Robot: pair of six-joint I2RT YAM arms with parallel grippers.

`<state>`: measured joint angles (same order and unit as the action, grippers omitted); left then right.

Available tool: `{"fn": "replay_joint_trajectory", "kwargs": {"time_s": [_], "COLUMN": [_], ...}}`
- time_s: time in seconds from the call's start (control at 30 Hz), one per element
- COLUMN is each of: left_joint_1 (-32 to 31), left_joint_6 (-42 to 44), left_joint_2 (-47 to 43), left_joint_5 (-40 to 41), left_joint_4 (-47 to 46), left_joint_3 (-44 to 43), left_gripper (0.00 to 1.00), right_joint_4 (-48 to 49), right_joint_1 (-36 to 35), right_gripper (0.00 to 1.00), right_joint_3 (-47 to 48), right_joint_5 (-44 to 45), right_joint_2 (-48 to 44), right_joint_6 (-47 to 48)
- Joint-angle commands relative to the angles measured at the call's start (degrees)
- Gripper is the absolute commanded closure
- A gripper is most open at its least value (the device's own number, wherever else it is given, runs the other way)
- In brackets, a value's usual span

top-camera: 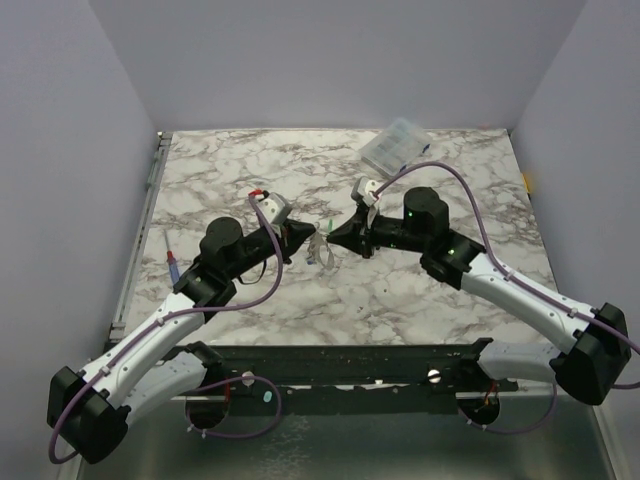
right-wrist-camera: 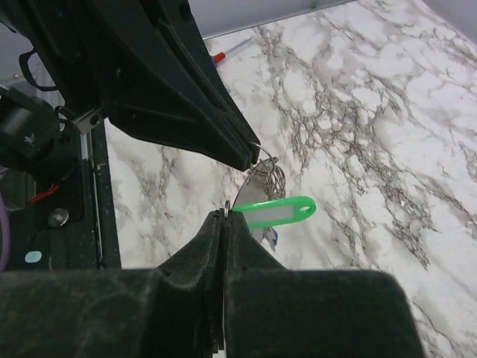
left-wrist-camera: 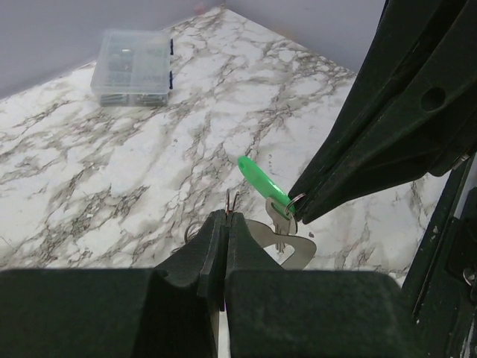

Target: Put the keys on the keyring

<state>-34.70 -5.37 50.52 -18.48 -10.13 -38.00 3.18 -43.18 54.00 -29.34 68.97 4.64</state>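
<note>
White, grey-veined marble desk (top-camera: 420,300) sits between lilac walls, with a black rail (top-camera: 350,365) across its near edge at 6 o'clock. Both white-and-black arms reach up from that rail and meet tip to tip near the middle of the desk.

On the 9 o'clock side, the left pincer (left-wrist-camera: 226,222) has its fingers pressed together on a thin wire loop. From that loop hangs the pale silvery curved band of the keyring (right-wrist-camera: 250,188). Facing it from 3 o'clock, the right pincer (right-wrist-camera: 223,221) is also pressed together. It pinches the small ring at the end of the bright green plastic tag of the green-tagged key (right-wrist-camera: 279,211). The tag sticks out sideways toward 3 o'clock in the right wrist view and lies just beside the keyring band. Whether that small ring is threaded onto the keyring I cannot tell. A sliver of the blue-tagged key (right-wrist-camera: 272,237) shows below the green tag, close against the right fingers, the rest hidden.

Well apart at 9 o'clock, a thin red-and-blue pen-like tool (top-camera: 172,262) lies by the desk's edge. Farthest out, at 1 o'clock near the back wall, rests a clear plastic compartment box (top-camera: 395,147).
</note>
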Motion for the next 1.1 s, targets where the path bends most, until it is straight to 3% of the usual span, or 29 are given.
{"fn": "replay_joint_trajectory", "kwargs": {"time_s": [0.0,1.07], "left_joint_1": [-0.44,-1.43], "left_joint_6": [2.36,4.46], "left_joint_2": [-0.63,0.55], "left_joint_5": [1.02,-6.32], "left_joint_4": [1.03,1.96], "left_joint_3": [-0.80,-0.97], "left_gripper": [1.00,1.00], "right_joint_4": [1.10,3.36], "right_joint_1": [-0.27,-0.26], "right_gripper": [0.99,0.99], "right_joint_3": [2.33,3.09], "right_joint_5": [-2.21,-1.44], "right_joint_2": [0.74,3.67], "right_joint_6": [1.39,0.11]}}
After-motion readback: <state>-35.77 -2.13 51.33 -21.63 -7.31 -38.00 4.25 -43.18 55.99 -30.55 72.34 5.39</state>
